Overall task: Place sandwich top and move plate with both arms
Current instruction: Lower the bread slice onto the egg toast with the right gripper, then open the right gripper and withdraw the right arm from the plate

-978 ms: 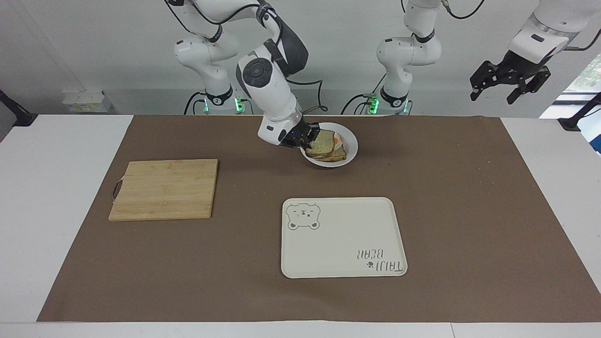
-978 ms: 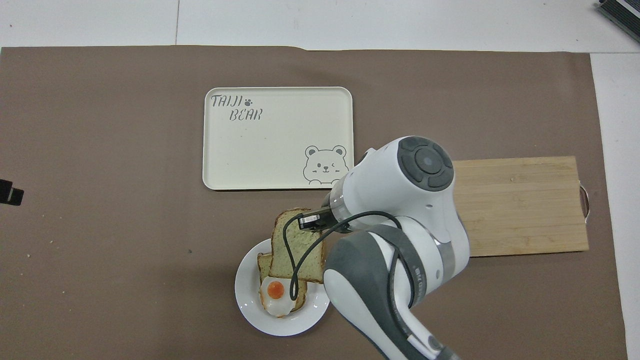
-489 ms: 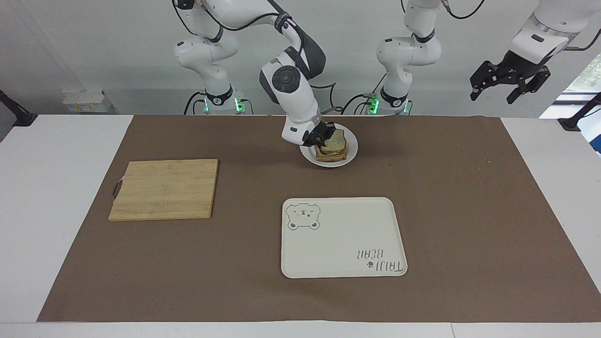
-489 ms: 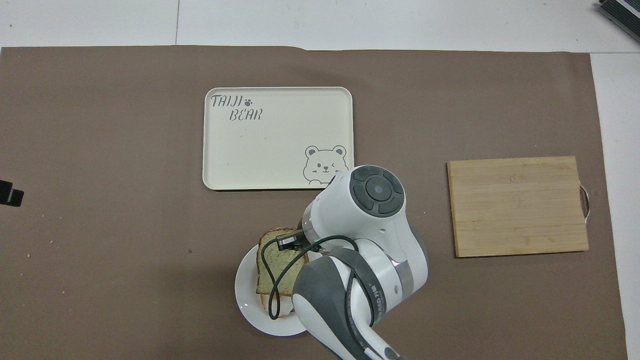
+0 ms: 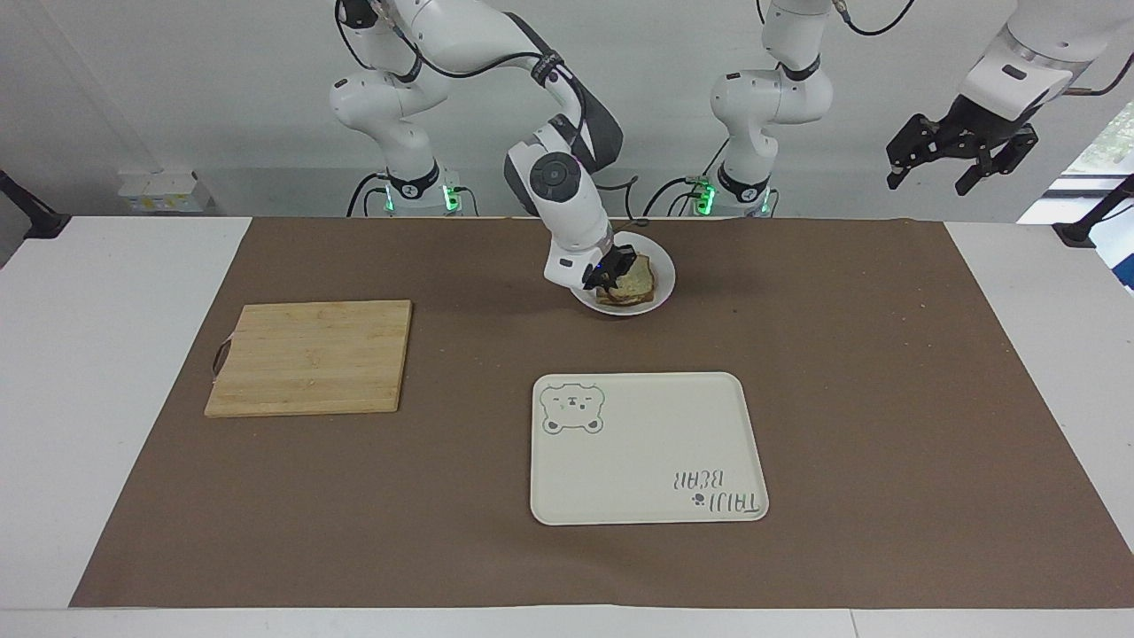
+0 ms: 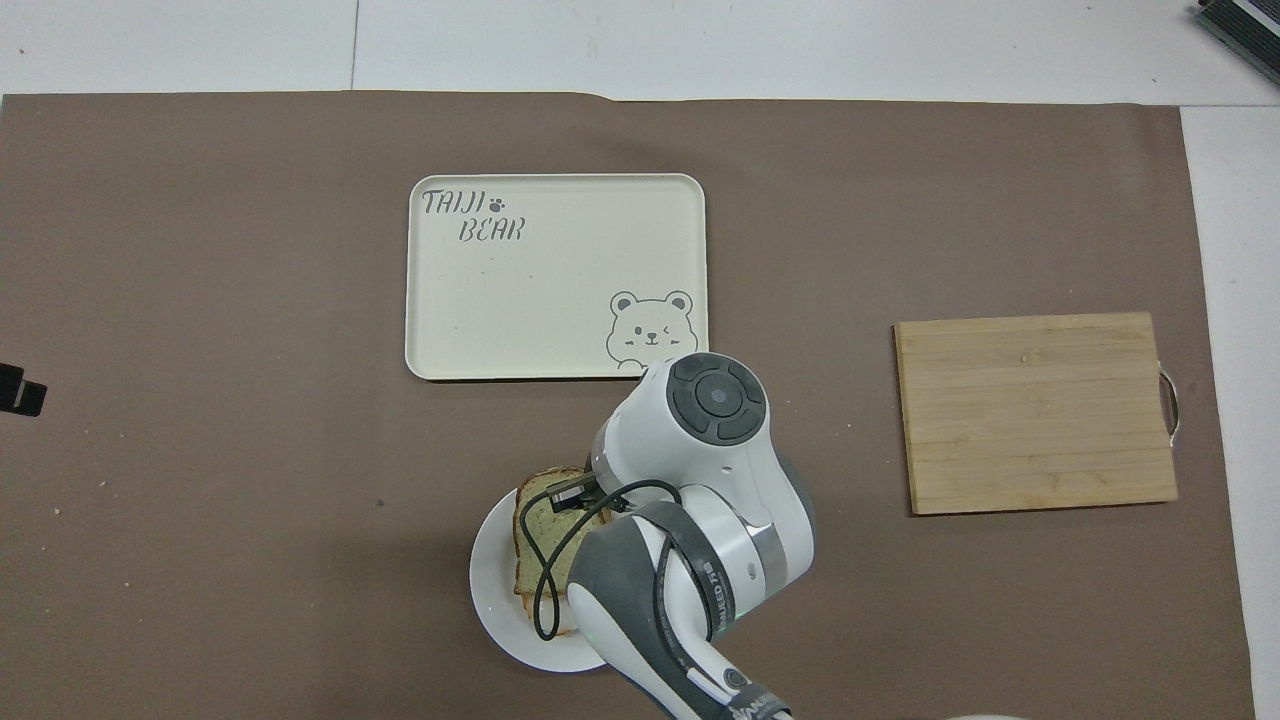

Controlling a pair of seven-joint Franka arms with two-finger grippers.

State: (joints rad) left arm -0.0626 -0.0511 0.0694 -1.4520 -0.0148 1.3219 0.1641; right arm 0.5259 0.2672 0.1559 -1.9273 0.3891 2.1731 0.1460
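Spanning the bench (image 5: pixel 1001 354) was a brown mat, with cream tray (image 5: pixel 647 447) and cutting board (image 5: pixel 310 356) on it. Plate (image 5: pixel 664 276) sat near the robots. Right claw (image 5: pixel 613 273) pinched the sandwich top (image 5: pixel 636 276), resting on the plate's stack. Left claw (image 5: pixel 961 159) waited raised, spread.

Glossy white plate (image 5: pixel 663 274), pale wood-grain board (image 5: pixel 310 356) — matt brown paper mat (image 5: pixel 886 372), smooth cream tray (image 5: pixel 647 447)

Even, bright light is falling from above, casting soft shadows under the right arm (image 5: pixel 567 190); both views are staying sharp
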